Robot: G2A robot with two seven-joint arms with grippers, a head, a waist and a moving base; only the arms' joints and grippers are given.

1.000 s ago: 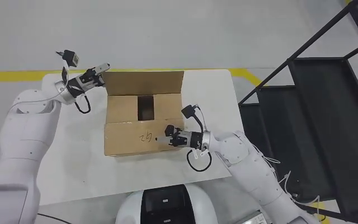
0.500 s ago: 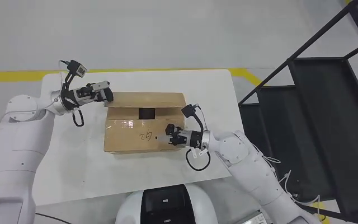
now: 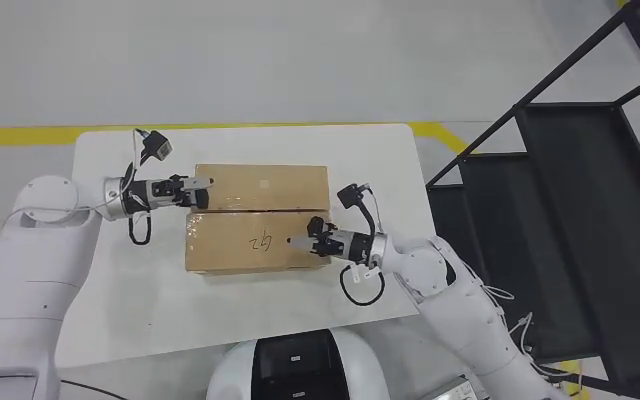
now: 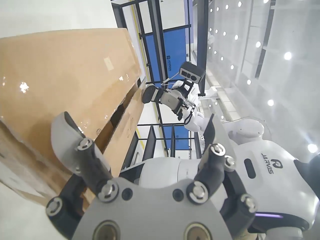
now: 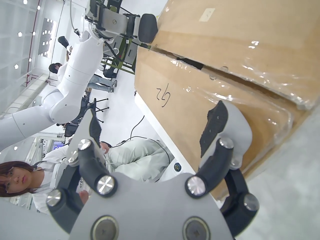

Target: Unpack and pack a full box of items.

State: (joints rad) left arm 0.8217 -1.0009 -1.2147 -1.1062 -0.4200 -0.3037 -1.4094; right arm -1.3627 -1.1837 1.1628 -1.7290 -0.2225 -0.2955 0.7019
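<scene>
The cardboard box [image 3: 258, 215] is sitting on the white desk [image 3: 370, 170], right between the two sets of fingers, and both of its top flaps are lying flat and closed. The left fingers [image 3: 203, 184] are hovering at one end of the box, spread wide apart and gripping nothing. In the left wrist view one of those left fingers [image 4: 66, 131] is lying just in front of the box [image 4: 62, 76], level with the seam [image 4: 125, 106] where the flaps meet, while its partner is hanging out in open air, away from the cardboard. Whether that near finger is actually touching the box, I cannot tell.

Over at the opposite end, the right fingers [image 3: 300, 241] are also standing well open and holding nothing. One right finger [image 5: 225, 123] is showing over the near flap [image 5: 190, 106] close to its end, and the other is up in the air above that flap. Contact with the flap is too close to call.

Just beyond that finger, a handwritten mark [image 5: 163, 94] is showing on the near flap, and past it the seam [image 5: 190, 62] is running across to the left fingers [image 5: 147, 28] at the far end. Clear tape [image 5: 262, 63] is glinting along the seam, and the far flap [image 5: 237, 18] is lying beyond it.
</scene>
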